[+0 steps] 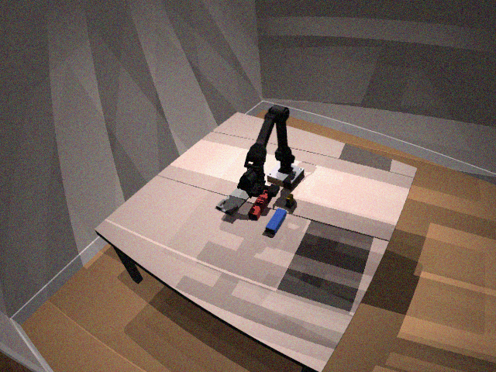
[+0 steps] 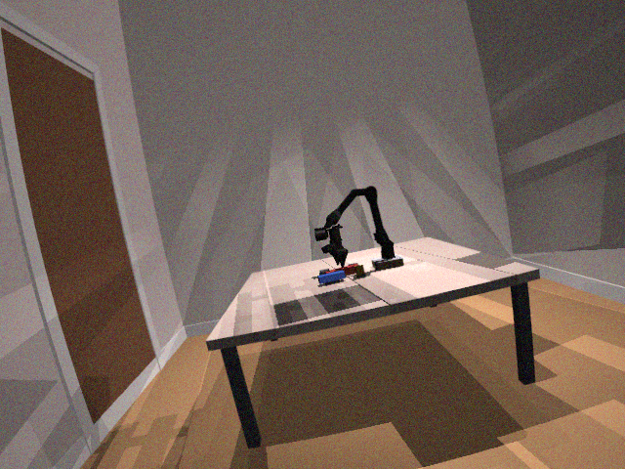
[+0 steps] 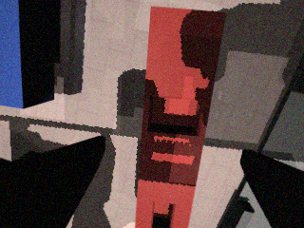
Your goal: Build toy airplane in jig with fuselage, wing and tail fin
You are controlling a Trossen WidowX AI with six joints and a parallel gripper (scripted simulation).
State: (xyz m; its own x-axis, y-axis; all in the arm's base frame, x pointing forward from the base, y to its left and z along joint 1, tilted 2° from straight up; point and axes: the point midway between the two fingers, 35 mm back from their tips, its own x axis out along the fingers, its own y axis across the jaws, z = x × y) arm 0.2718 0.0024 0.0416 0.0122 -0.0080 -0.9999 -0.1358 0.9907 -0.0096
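Observation:
The red fuselage [image 1: 254, 211] [image 2: 353, 267] [image 3: 166, 47] lies on the table beside the grey jig [image 1: 231, 204] [image 3: 291, 128], outside its cradle. Its sockets face up in the wrist view. My gripper [image 1: 264, 191] [image 2: 342, 264] [image 3: 173, 147] is open and empty, low over the fuselage, with one finger to each side of it in the wrist view. The blue wing [image 1: 276, 221] [image 2: 331, 277] [image 3: 9, 52] lies on the table on the fuselage's other side. The small yellow tail fin [image 1: 289, 198] [image 2: 359, 271] stands near the fuselage's end toward the arm base. The arm partly hides the jig.
The arm's base [image 1: 284, 176] [image 2: 388, 263] stands on the table [image 1: 160, 216] [image 2: 429, 282] behind the parts, close to the tail fin. Dark shadows fall across the table and the fuselage.

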